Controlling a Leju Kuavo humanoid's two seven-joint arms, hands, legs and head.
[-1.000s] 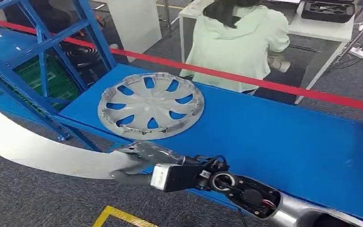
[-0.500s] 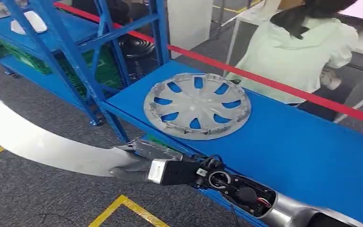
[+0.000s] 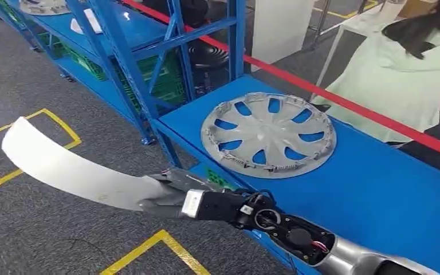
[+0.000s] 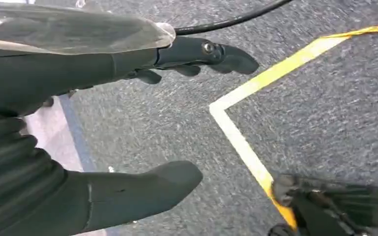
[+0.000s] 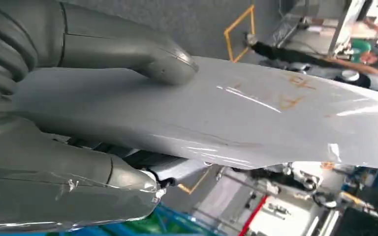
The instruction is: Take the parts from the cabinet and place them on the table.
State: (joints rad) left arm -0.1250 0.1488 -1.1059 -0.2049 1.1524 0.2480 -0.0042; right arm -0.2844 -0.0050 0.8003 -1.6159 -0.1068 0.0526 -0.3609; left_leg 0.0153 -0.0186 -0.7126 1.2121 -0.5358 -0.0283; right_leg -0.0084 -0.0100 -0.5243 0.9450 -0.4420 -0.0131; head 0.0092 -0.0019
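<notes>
Camera panned since earlier frames; nothing on tabletop moved. Curved white panel (image 3: 63,169) gripped at one end by right hand (image 3: 169,195), held over floor beside blue tabletop (image 3: 378,195). Hubcap (image 3: 268,134) lies on tabletop. Left hand (image 4: 78,123) fingers (image 4: 211,51) spread, holding nothing. Blue cabinet (image 3: 149,51) behind, green crates (image 3: 166,80) on lower shelf.

Two wheel covers (image 3: 268,135), one curved white panel (image 3: 69,169), perhaps another white part (image 3: 87,22) shelved.

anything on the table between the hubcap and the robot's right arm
No. In the head view the blue table is bare between the hubcap and the right arm, whose right hand holds the curved white panel over the floor.
</notes>
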